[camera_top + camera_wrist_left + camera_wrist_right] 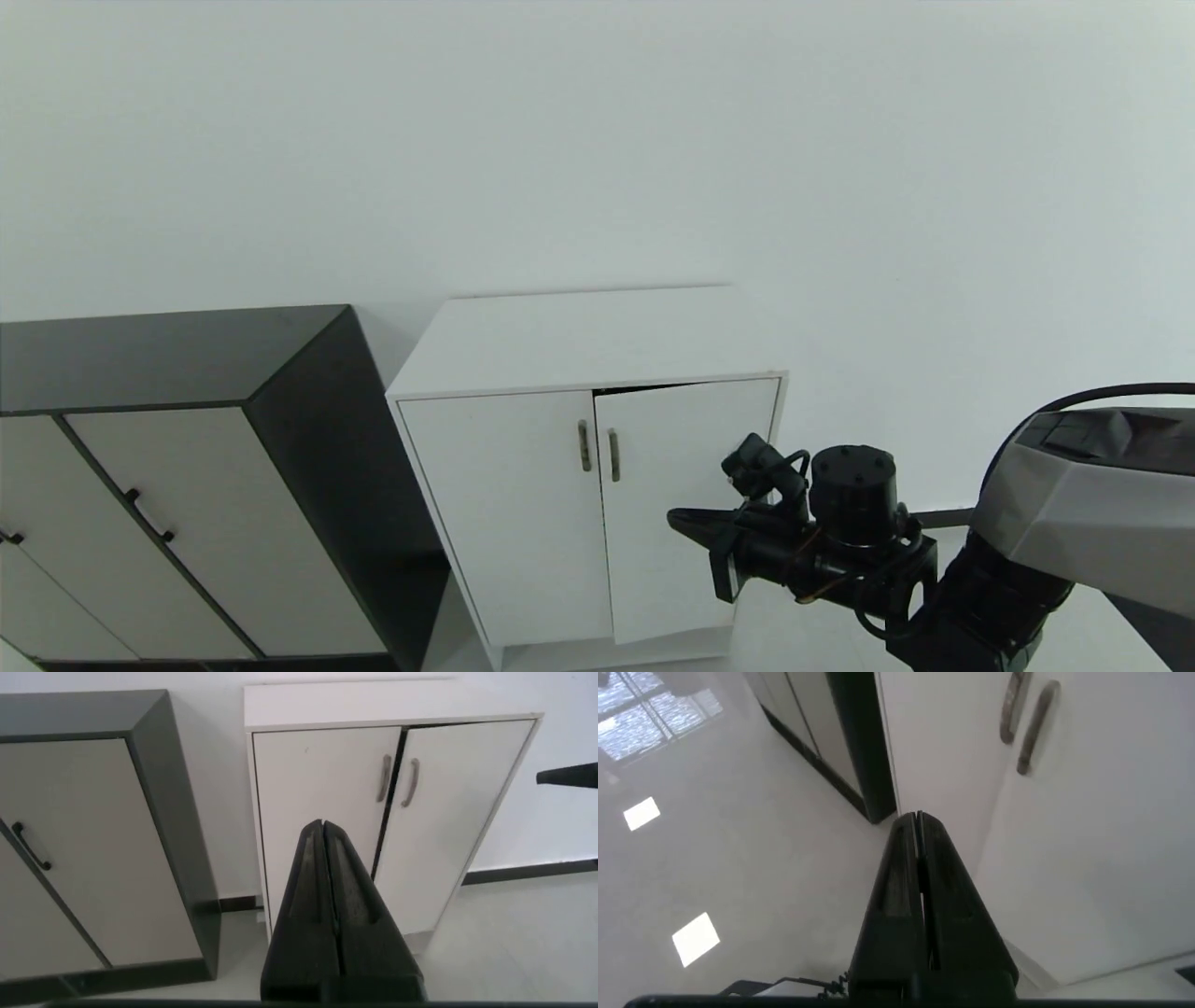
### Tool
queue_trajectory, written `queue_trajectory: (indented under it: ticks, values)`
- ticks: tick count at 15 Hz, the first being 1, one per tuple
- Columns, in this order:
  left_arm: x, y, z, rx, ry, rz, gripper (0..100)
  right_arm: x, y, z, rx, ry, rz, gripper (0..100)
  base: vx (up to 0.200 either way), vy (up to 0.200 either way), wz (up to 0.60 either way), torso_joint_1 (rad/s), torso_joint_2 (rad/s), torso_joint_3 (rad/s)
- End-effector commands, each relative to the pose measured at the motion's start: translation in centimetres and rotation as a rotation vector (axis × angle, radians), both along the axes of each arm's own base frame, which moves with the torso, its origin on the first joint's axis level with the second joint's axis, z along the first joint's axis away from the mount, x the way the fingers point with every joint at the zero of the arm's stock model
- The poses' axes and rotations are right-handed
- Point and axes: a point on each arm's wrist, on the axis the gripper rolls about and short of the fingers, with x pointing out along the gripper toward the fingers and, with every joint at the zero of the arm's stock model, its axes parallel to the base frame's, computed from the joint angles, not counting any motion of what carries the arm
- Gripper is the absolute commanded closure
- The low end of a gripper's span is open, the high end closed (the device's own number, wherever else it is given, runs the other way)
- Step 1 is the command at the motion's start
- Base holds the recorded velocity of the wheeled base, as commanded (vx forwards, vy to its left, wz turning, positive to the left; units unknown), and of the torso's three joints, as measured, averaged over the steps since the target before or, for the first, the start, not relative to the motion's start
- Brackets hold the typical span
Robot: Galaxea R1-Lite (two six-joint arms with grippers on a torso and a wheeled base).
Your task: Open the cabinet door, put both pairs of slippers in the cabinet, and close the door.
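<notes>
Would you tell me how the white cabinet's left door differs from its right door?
The left door sits flush and shut; the right door stands slightly ajar, with a dark gap along its top. The right gripper hangs before the right door, not the left door. Both are white, with vertical handles by the middle seam.

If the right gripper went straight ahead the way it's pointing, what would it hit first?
Probably the white cabinet, on its left door below the handles; depth is hard to judge.
</notes>
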Motion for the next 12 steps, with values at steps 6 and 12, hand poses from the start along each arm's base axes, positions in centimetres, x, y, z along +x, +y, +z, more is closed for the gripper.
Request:
queue_trajectory:
  ticks: [6,12]
  values:
    - [0.0,0.0,0.0,0.000,0.001,0.000,100,0.3,0.0,-1.2,-0.020,0.027,-0.003,100,0.200,0.000,0.00,0.003,0.00,0.001]
    - [0.0,0.0,0.0,0.000,0.000,0.000,100,2.1,1.5,-2.6,-0.011,0.017,-0.001,100,0.100,0.000,0.00,0.002,0.00,0.001]
